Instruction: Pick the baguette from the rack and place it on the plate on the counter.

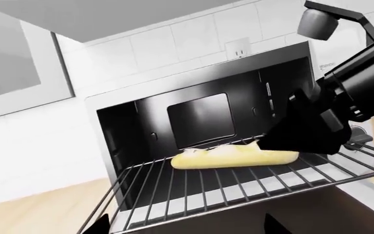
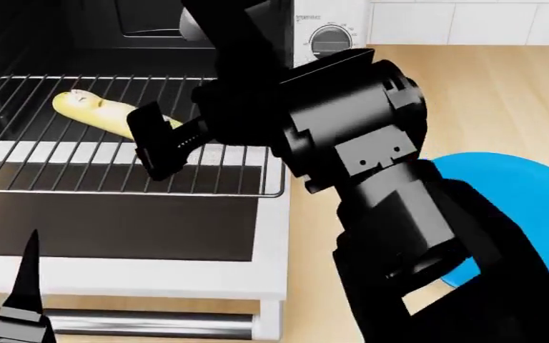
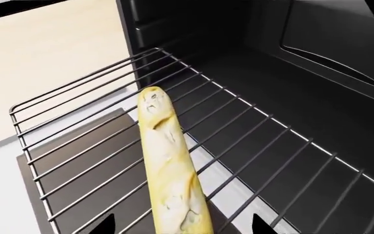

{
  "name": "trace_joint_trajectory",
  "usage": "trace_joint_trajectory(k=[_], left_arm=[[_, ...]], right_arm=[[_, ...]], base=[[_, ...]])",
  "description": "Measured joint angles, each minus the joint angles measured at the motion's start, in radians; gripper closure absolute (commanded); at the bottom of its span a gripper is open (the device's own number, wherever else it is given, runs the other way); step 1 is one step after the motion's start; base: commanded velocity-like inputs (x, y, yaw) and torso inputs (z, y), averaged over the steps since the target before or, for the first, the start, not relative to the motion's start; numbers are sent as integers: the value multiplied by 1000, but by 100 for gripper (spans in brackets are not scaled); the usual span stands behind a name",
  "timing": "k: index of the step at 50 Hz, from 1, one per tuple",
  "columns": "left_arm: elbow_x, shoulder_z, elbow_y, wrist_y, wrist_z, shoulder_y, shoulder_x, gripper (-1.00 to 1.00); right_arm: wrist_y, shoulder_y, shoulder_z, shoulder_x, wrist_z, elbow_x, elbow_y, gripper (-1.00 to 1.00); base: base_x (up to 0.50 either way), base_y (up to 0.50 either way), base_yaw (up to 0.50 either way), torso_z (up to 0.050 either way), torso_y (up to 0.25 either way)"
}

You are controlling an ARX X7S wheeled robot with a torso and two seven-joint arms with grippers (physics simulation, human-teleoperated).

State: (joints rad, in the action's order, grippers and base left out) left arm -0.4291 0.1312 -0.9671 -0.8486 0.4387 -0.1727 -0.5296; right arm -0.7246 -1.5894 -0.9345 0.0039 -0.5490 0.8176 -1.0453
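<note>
The pale-yellow baguette lies on the pulled-out wire rack of the open toaster oven. My right gripper is over its near end. In the right wrist view the gripper is open, with one dark fingertip on each side of the baguette and a gap to both. My left gripper is open and empty, low in front of the rack, facing the baguette. The blue plate lies on the beige counter at the right, partly hidden by my right arm.
The oven's dark glass door hangs open below the rack. A white control panel with a knob stands at the oven's right side. My right arm fills the middle of the head view. A white tiled wall with an outlet is behind.
</note>
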Motion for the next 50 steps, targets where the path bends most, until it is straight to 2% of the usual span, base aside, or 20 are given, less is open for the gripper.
trace_joint_trajectory(k=[10, 21, 33, 50], left_arm=[[-3, -2, 5, 20, 7, 19, -8, -100], [-9, -3, 9, 34, 12, 30, -14, -100], [-13, -13, 12, 60, 16, 56, -25, -100], [-10, -21, 26, 104, 18, 94, -37, -100]], right_arm=[[85, -58, -281, -2, 23, 248, -76, -100], [126, -98, -465, -3, 43, 407, -98, -100], [136, -121, -559, -3, 57, 484, -79, -100], [137, -109, -597, -4, 65, 503, -55, -100]], base=[[0, 0, 0, 0, 0], [0, 0, 0, 0, 0], [0, 0, 0, 0, 0], [0, 0, 0, 0, 0]])
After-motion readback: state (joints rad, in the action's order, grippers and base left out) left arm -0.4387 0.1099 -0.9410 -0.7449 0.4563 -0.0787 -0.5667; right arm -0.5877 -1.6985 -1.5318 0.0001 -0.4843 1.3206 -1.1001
